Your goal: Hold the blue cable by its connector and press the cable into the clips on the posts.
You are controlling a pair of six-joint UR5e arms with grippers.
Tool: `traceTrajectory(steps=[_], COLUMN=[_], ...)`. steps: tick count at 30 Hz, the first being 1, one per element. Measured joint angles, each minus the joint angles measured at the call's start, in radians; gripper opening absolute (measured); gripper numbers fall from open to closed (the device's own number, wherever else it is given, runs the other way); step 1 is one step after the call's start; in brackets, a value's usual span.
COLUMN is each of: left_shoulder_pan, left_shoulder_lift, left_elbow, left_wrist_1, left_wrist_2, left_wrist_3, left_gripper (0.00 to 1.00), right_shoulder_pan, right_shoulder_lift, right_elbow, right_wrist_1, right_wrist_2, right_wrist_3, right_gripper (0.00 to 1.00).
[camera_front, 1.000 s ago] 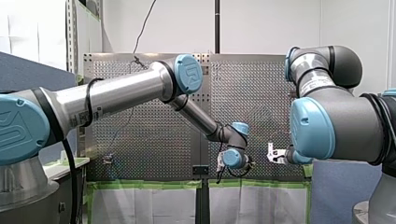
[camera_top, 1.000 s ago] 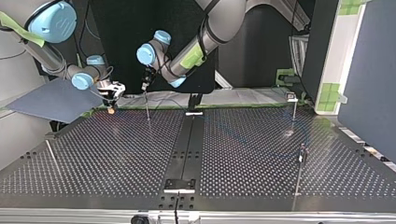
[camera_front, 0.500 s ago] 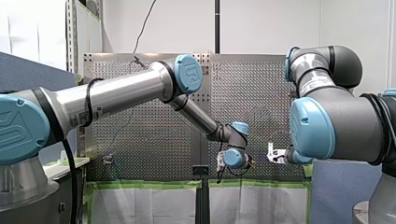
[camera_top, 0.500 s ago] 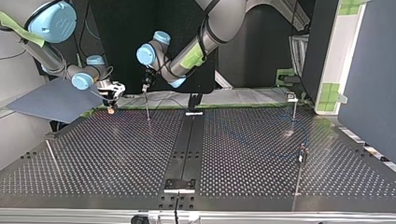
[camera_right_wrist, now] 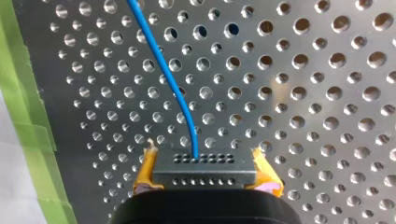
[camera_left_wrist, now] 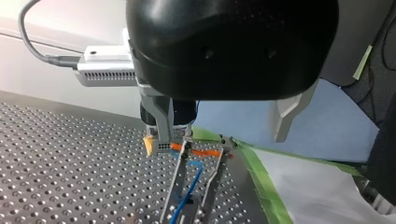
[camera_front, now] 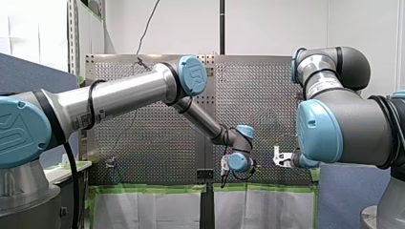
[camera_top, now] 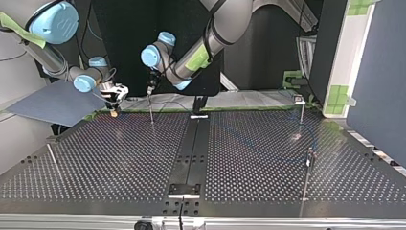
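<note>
Blue cable (camera_right_wrist: 173, 88) running ahead, connector (camera_right_wrist: 204, 167) clamped in right hand (camera_right_wrist: 205, 171)

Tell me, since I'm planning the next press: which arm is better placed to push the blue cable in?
Probably my left: my left gripper hangs at the top of a post, with the blue cable just ahead of it, while my right gripper is shut on the connector.

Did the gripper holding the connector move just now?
No. My right gripper sits just as far from the thin post in the top view as before.
</note>
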State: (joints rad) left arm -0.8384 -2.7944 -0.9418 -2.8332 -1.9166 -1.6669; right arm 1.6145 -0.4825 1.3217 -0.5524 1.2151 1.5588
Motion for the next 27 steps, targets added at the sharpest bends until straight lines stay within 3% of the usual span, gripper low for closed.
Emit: traceTrajectory(steps=[5,10,27], left_shoulder_pan=[-0.002,-0.018,-0.055], left_shoulder_lift=[0.005,0.041,0.212], left_elbow=[-0.009,-0.044,-0.215], left_wrist_1=[-0.013,-0.004,0.163], left_wrist_2=[-0.009,-0.049,-0.083], left_wrist_3=[0.002,0.029,0.011], left_gripper=[1.00,1.00,1.00], right_shoulder_pan=[0.000,0.000,-0.005], right_shoulder_lift=[0.000,0.000,0.000], right_elbow=[0.000,0.000,0.000], right_wrist_1=[0.000,0.006,0.012], right_wrist_2=[0.000,-0.002,-0.008], right_wrist_3=[0.000,-0.001,0.002], right_gripper=[0.00,0.00,0.00])
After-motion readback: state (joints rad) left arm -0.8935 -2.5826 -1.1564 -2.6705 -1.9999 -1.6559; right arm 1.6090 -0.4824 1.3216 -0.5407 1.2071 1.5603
